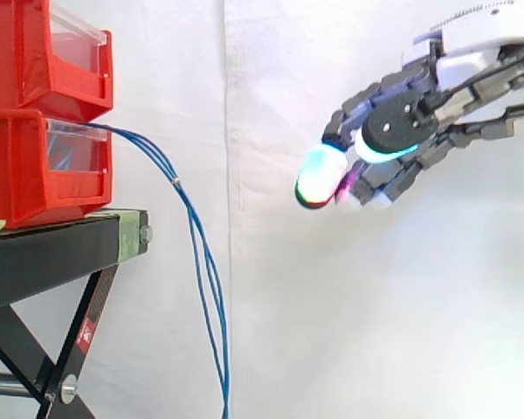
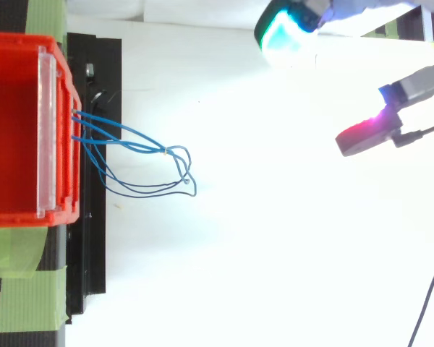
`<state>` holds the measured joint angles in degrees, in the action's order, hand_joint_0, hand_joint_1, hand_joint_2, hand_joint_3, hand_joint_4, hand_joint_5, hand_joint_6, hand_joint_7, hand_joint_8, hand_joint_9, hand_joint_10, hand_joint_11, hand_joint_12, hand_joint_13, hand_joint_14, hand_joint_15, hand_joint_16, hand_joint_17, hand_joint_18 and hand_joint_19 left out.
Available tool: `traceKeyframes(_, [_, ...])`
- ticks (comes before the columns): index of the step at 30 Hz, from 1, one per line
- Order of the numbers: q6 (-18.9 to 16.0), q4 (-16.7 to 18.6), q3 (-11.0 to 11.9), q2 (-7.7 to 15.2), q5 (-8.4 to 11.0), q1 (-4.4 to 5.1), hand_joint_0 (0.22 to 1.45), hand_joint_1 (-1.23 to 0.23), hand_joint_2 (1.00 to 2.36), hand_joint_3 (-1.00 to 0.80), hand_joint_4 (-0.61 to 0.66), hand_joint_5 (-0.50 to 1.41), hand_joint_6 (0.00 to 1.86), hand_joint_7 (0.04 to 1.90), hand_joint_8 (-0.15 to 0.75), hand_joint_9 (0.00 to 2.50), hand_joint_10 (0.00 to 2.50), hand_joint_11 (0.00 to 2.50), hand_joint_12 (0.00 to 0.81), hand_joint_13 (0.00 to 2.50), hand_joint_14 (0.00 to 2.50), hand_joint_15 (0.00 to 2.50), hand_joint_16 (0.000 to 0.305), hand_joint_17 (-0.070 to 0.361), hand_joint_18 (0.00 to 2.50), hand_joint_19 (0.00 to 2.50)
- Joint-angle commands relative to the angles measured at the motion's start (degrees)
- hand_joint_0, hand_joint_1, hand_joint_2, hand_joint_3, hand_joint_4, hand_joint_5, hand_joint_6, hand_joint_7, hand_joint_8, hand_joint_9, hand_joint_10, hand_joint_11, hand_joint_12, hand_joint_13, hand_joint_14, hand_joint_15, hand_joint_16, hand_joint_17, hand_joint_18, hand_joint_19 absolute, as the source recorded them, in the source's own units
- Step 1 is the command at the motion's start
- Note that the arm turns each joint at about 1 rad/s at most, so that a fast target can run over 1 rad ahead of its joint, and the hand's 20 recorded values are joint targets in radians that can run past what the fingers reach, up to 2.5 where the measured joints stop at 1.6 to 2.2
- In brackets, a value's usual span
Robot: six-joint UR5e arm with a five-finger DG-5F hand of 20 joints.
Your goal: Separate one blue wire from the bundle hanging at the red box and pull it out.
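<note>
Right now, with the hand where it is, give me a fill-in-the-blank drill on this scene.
The blue wires hang from the ____ red bin. That bin sits on a ____ stand. The hand holds ____, well apart from the wires. Missing words: lower; black; nothing.

Reaches in from the right, sloping down and leftward. Holds the hand [image 1: 415, 118] in free air with fingers [image 1: 391, 177] loosely bent and spread, gripping nothing. Glows green, cyan, magenta at the pads [image 1: 321, 177].
</note>
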<state>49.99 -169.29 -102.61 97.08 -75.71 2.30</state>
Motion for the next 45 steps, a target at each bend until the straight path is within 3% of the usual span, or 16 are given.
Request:
traceKeyframes(1, [-0.2, 2.3, 0.0, 2.1, -0.14, 0.16, 0.55, -0.72, 1.0, -0.5, 0.27, -0.17, 0.5, 0.86, 0.325, 0.62, 0.01, 0.3, 0.393, 0.5, 0.01, 0.29, 0.055, 0.123, 0.47, 0.32])
traceKeyframes(8, [0.2, 9.3, 0.0, 2.8, 0.21, 1.04, 0.55, -0.72, 1.0, -0.5, 0.28, -0.17, 0.5, 0.86, 0.325, 0.63, 0.01, 0.3, 0.394, 0.52, 0.01, 0.3, 0.055, 0.123, 0.48, 0.34])
traceKeyframes(16, [-1.1, 11.4, 0.0, 6.7, 0.03, 1.65, 0.55, -0.71, 1.0, -0.5, 0.29, -0.17, 0.5, 0.86, 0.325, 0.64, 0.01, 0.31, 0.392, 0.53, 0.01, 0.31, 0.055, 0.123, 0.48, 0.36])
traceKeyframes(19, [-6.2, 17.8, 0.0, 10.3, 0.03, 2.62, 0.55, -0.7, 1.0, -0.5, 0.29, -0.17, 0.5, 0.86, 0.324, 0.64, 0.01, 0.32, 0.393, 0.53, 0.01, 0.31, 0.055, 0.123, 0.48, 0.35])
traceKeyframes(24, [-9.8, 24.0, 0.0, 11.5, 0.3, 3.41, 0.55, -0.7, 1.0, -0.5, 0.29, -0.17, 0.5, 0.86, 0.325, 0.64, 0.01, 0.32, 0.392, 0.53, 0.01, 0.32, 0.055, 0.123, 0.49, 0.37])
traceKeyframes(27, [-10.2, 26.9, 0.0, 11.5, 1.7, 4.2, 0.55, -0.7, 1.0, -0.5, 0.29, -0.17, 0.5, 0.86, 0.326, 0.65, 0.01, 0.32, 0.393, 0.54, 0.01, 0.32, 0.055, 0.123, 0.49, 0.36])
traceKeyframes(30, [-10.2, 27.4, 0.0, 11.5, 2.93, 4.64, 0.55, -0.7, 1.0, -0.5, 0.29, -0.17, 0.5, 0.86, 0.327, 0.65, 0.01, 0.31, 0.394, 0.54, 0.01, 0.32, 0.054, 0.123, 0.5, 0.36])
traceKeyframes(37, [-9.9, 30.6, 0.0, 11.6, 7.94, 6.84, 0.55, -0.7, 1.0, -0.5, 0.29, -0.17, 0.5, 0.86, 0.326, 0.65, 0.01, 0.32, 0.394, 0.55, 0.01, 0.33, 0.054, 0.122, 0.51, 0.37])
traceKeyframes(40, [-9.4, 31.4, 0.0, 11.6, 8.65, 7.37, 0.55, -0.7, 1.0, -0.5, 0.29, -0.17, 0.5, 0.86, 0.328, 0.65, 0.01, 0.32, 0.394, 0.56, 0.01, 0.34, 0.054, 0.122, 0.52, 0.38])
traceKeyframes(45, [-9.7, 33.4, 0.0, 14.2, 8.73, 8.07, 0.56, -0.7, 1.0, -0.5, 0.29, -0.17, 0.5, 0.86, 0.327, 0.66, 0.01, 0.33, 0.394, 0.57, 0.01, 0.34, 0.054, 0.122, 0.53, 0.39])
